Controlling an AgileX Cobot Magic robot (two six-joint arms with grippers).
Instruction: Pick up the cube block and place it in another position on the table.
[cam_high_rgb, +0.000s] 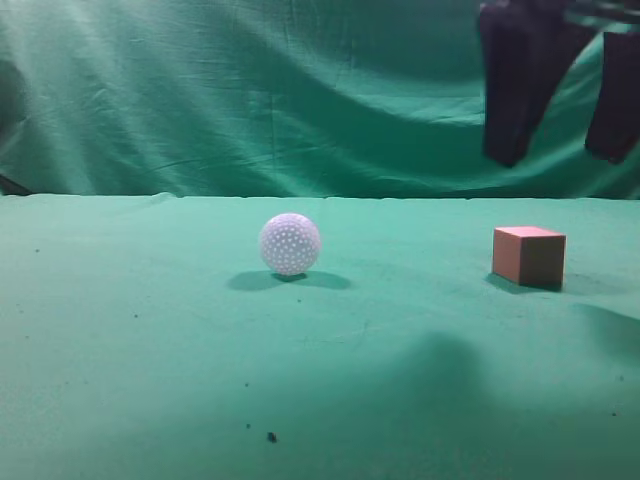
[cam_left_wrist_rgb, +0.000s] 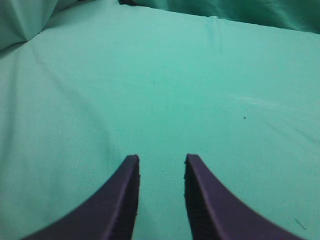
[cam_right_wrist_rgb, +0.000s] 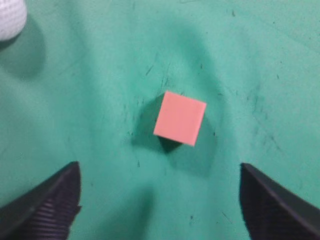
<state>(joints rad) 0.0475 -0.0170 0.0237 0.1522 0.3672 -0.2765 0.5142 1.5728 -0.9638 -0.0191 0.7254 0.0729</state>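
The salmon-red cube block (cam_high_rgb: 528, 256) rests on the green table (cam_high_rgb: 150, 350) at the right. It also shows in the right wrist view (cam_right_wrist_rgb: 180, 118), below and between the spread jaws. My right gripper (cam_high_rgb: 560, 155) hangs well above the cube, open wide and empty; in the right wrist view (cam_right_wrist_rgb: 159, 172) its two dark fingers sit at the lower corners. My left gripper (cam_left_wrist_rgb: 161, 160) is open and empty over bare green cloth; it is out of the exterior view.
A white dimpled ball (cam_high_rgb: 290, 244) stands on the table left of the cube, and its edge shows in the right wrist view (cam_right_wrist_rgb: 10, 17). A wrinkled green curtain (cam_high_rgb: 250, 90) hangs behind the table's far edge.
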